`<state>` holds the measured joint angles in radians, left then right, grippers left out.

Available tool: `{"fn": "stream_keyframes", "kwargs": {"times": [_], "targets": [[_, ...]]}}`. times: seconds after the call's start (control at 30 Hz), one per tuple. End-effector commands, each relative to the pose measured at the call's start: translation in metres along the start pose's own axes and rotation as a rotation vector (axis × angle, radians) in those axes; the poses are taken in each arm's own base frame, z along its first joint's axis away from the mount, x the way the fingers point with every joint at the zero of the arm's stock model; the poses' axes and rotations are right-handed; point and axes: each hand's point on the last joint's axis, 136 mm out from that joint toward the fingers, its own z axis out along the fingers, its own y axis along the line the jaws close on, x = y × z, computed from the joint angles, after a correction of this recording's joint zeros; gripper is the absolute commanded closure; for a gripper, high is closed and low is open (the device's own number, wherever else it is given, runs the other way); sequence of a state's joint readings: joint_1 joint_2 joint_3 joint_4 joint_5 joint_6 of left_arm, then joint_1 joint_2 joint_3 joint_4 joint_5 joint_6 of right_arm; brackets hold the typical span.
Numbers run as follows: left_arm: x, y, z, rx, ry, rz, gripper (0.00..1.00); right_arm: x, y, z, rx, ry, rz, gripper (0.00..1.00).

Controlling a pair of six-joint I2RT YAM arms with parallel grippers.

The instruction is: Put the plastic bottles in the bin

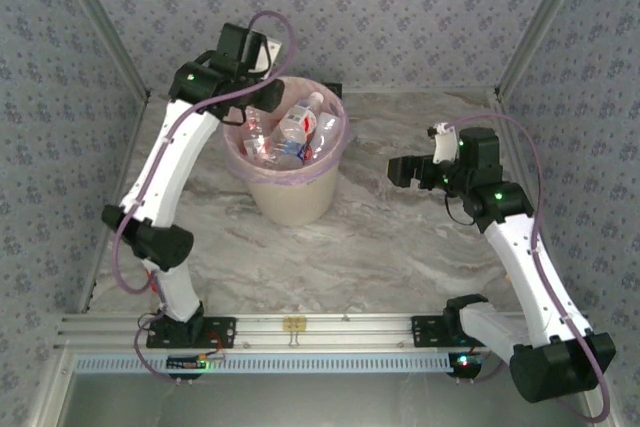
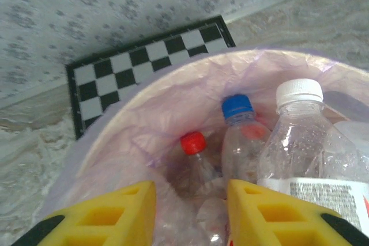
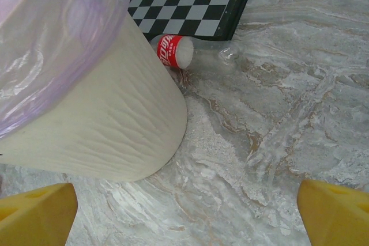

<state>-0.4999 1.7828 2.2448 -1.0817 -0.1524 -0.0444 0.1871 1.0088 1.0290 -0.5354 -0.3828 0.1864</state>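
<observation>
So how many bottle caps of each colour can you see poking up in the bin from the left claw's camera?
Red cap: 1
Blue cap: 1
White cap: 1
Total: 3 caps showing inside the bin

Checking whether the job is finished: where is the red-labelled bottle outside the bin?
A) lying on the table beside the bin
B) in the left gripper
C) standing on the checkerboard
A: the red-labelled bottle lies on its side on the table beside the bin, near the checkerboard.
</observation>
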Motion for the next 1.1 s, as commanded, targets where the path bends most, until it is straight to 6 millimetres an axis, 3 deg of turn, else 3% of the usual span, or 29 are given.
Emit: {"fn": "stream_keyframes", "kwargs": {"times": [0.0, 0.17, 0.33, 0.63, 0.83, 1.07], "targets": [[-0.035, 0.026, -0.045, -0.091, -0.207, -0.058, 0.60, 0.003, 0.003, 0.004, -0.017, 0.019, -0.002, 0.00], [-0.025, 0.043, -0.027, -0.068, -0.183, -0.129, 0.64, 0.004, 0.004, 0.007, -0.023, 0.027, -0.004, 0.00], [-0.014, 0.042, 0.001, -0.057, -0.112, -0.129, 0.81, 0.004, 0.005, 0.006, -0.019, 0.026, -0.010, 0.00], [0.013, 0.016, 0.028, 0.021, -0.015, -0.111, 0.94, 0.010, -0.002, 0.012, 0.006, 0.051, -0.016, 0.00], [0.042, -0.008, 0.051, 0.073, 0.048, -0.114, 0.94, 0.012, -0.003, 0.016, 0.006, 0.057, -0.013, 0.00], [0.044, -0.020, 0.076, 0.118, 0.052, -0.140, 0.95, 0.014, -0.002, 0.019, 0.000, 0.069, -0.012, 0.01]]}}
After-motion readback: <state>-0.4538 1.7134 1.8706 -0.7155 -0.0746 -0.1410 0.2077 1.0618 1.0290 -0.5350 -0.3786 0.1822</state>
